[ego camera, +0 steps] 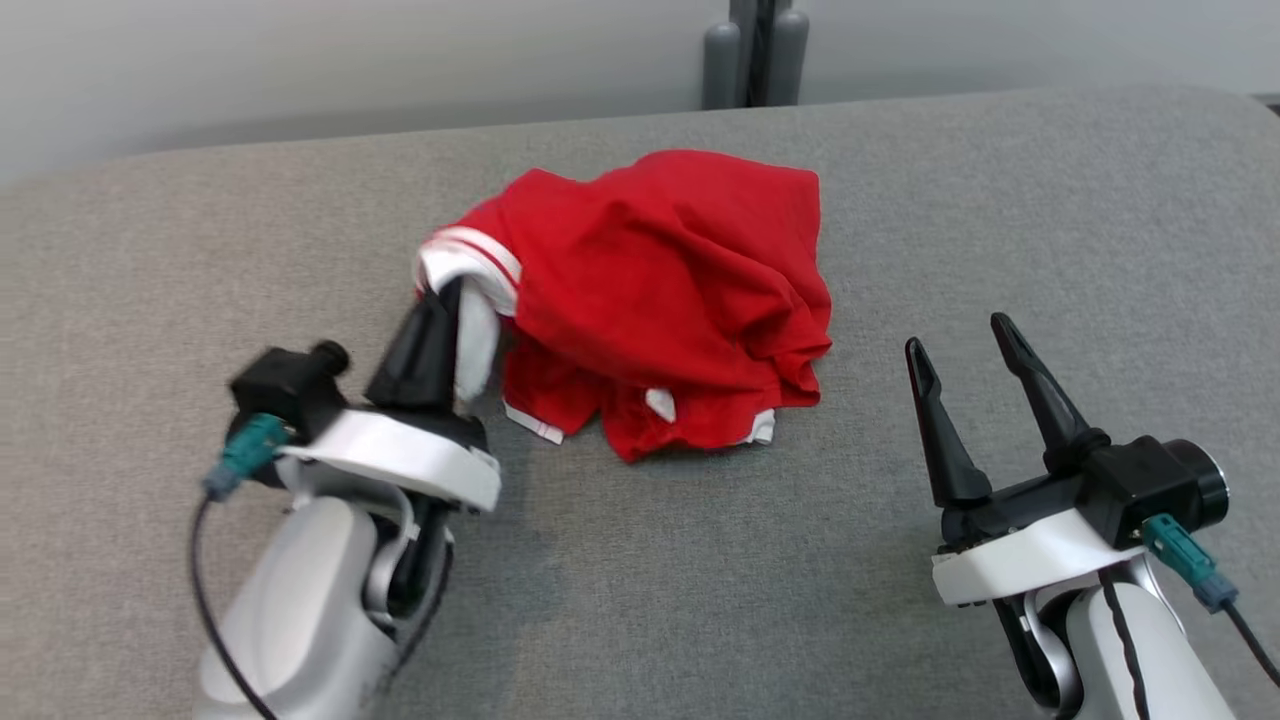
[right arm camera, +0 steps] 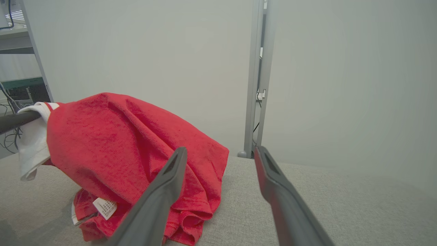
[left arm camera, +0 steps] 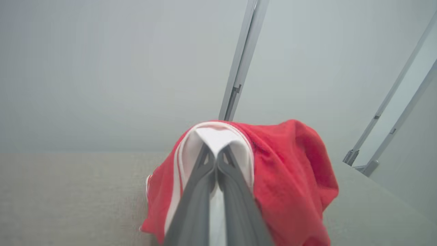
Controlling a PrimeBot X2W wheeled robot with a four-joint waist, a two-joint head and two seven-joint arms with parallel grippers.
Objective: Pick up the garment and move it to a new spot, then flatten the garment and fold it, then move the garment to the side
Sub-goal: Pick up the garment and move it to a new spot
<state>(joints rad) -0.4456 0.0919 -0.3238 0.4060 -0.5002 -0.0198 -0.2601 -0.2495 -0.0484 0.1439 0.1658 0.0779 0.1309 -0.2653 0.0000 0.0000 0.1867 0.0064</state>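
Observation:
The garment (ego camera: 670, 290) is a crumpled red piece with white trim, heaped on the grey padded surface (ego camera: 700, 580). My left gripper (ego camera: 452, 290) is shut on the garment's white-edged left end, which is lifted off the surface. In the left wrist view the two fingers meet on the white trim (left arm camera: 218, 138), with red cloth (left arm camera: 293, 171) draped to the right. My right gripper (ego camera: 960, 335) stands open to the right of the garment, apart from it. In the right wrist view its fingers (right arm camera: 170, 177) spread wide before the red heap (right arm camera: 129, 143), nothing between them.
The grey padded surface stretches around the garment on all sides. A pale wall (ego camera: 350, 60) runs behind it, with a grey post (ego camera: 755, 50) at the back middle. Shelving with cables (right arm camera: 17, 85) shows at the far left of the right wrist view.

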